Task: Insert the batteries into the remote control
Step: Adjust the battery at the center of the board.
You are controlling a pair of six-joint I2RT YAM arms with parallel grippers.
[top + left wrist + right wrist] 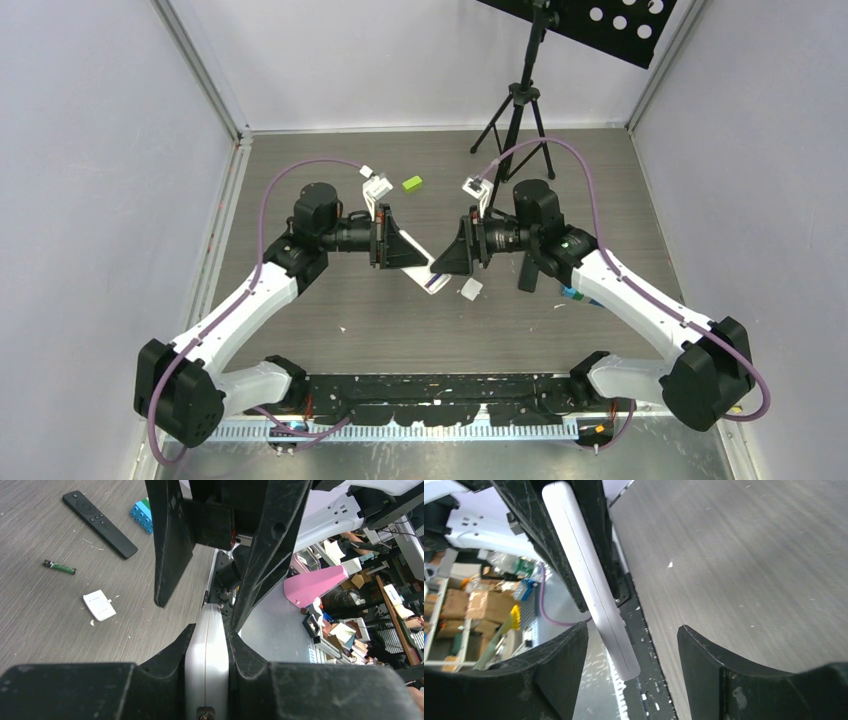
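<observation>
My left gripper [408,250] [210,628] is shut on the white remote control [420,268] [206,665] [589,580] and holds it edge-on above the table. A dark purple battery shows at the remote's lower end in the top view. My right gripper [447,258] [631,647] is open. It faces the left one, and the remote's free tip sits between its fingers [559,665] without touching them. One green battery [60,567] lies on the table, seen only in the left wrist view. One other battery shows, in the remote.
A small white cover piece [470,289] [99,605] lies below the grippers. A black remote [100,525] and a blue-green toy block [142,514] lie beyond the battery. A green block [412,183] and a tripod [515,110] stand at the back.
</observation>
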